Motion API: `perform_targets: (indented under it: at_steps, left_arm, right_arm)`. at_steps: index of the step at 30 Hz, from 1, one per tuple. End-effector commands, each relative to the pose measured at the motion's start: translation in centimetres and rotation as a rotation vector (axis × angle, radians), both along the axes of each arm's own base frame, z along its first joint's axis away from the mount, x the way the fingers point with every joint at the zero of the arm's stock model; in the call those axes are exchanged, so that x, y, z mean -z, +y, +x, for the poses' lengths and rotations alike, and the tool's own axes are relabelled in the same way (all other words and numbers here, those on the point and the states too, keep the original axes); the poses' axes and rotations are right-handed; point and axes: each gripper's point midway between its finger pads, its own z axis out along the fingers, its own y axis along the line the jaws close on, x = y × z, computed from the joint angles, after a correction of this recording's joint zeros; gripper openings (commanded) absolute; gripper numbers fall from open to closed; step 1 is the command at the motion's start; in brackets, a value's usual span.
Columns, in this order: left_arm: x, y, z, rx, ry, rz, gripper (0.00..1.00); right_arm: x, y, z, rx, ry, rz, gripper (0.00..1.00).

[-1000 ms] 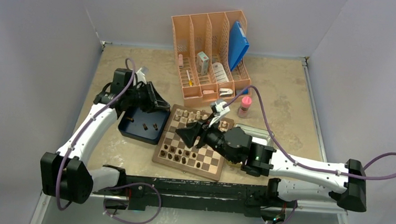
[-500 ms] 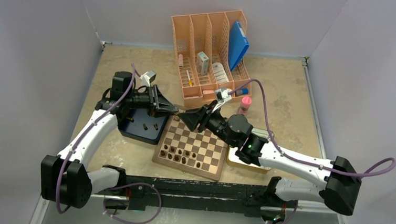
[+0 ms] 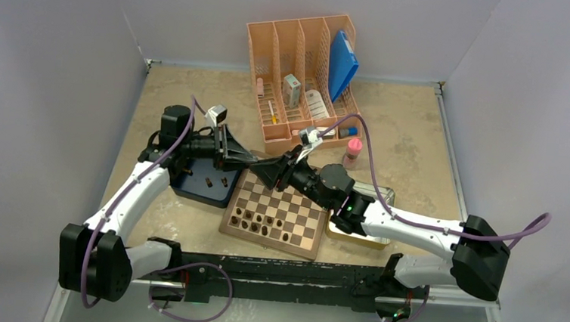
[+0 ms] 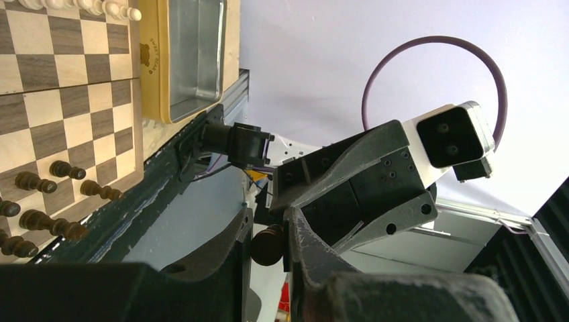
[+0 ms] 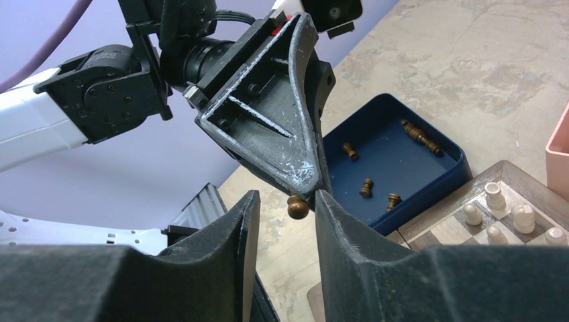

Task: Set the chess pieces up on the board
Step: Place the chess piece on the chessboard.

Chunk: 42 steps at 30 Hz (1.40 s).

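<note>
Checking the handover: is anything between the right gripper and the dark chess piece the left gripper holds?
Nothing visible. The dark chess piece juts from the left gripper tips, in the gap between the right gripper and its open jaws.

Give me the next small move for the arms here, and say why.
Probably close the right gripper on the dark piece. The left gripper pinches that piece at its fingertips in mid-air, and its round head sits between the right jaws, which stand apart with a gap on each side. Once gripped, the left could let go.
</note>
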Motion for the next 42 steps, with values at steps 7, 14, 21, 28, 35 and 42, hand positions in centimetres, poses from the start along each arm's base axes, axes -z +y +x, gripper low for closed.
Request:
perform_targets:
  at_steps: [7,14,21,28,35,42]
  left_arm:
    - [-1.4,-0.1,-0.7,0.004,-0.042,-0.047,0.13]
    - [-1.1,-0.1,-0.9,-0.016,-0.006,-0.059,0.13]
    - [-1.8,-0.2,-0.8,-0.011,-0.038,-0.076,0.13]
    - [-2.1,-0.1,-1.0,-0.018,-0.034,-0.083,0.13]
    - [-2.5,-0.1,-1.2,-0.015,-0.08,-0.086,0.19]
    - [-2.3,0.1,-0.8,-0.031,-0.166,-0.05,0.58]
  right_arm:
    - [-2.1,0.1,0.1,-0.003,-0.082,0.053,0.37]
    - [-2.4,0.5,0.5,0.004,-0.096,0.056,0.33]
    - [-2.2,0.3,0.5,0.01,-0.096,0.059,0.29]
    - [-2.3,0.6,0.5,0.003,-0.091,0.067,0.28]
    - [-2.6,0.2,0.8,0.026,-0.09,0.068,0.01]
    - [-2.1,-1.1,0.5,0.053,-0.048,0.048,0.0]
